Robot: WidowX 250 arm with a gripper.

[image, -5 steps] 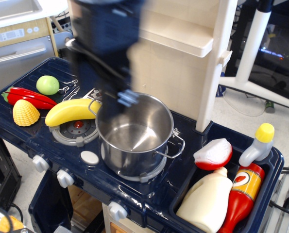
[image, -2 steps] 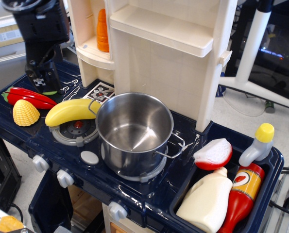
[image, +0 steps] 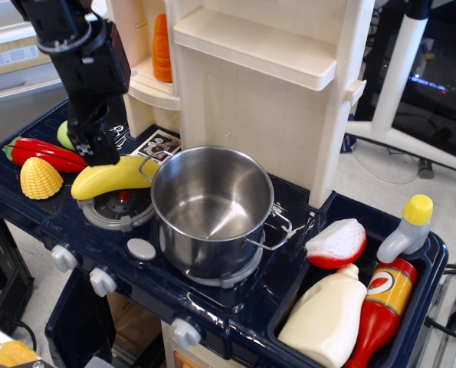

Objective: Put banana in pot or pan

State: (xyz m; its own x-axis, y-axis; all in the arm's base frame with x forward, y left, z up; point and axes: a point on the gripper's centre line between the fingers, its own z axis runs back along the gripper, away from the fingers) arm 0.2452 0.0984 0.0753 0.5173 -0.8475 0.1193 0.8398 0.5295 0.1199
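Since the gripper point(image: 97, 149), whose jaw state cannot be told, hovers off-centre, the smooth banana point(image: 111, 176) could roll away from the pot point(image: 212, 207).

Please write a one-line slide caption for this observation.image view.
Gripper just above the banana lying on the burner beside the empty steel pot.

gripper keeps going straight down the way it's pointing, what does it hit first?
Most likely the banana: the gripper points down at its back edge, left of its middle, with nothing visible between. Depth from this one view is uncertain.
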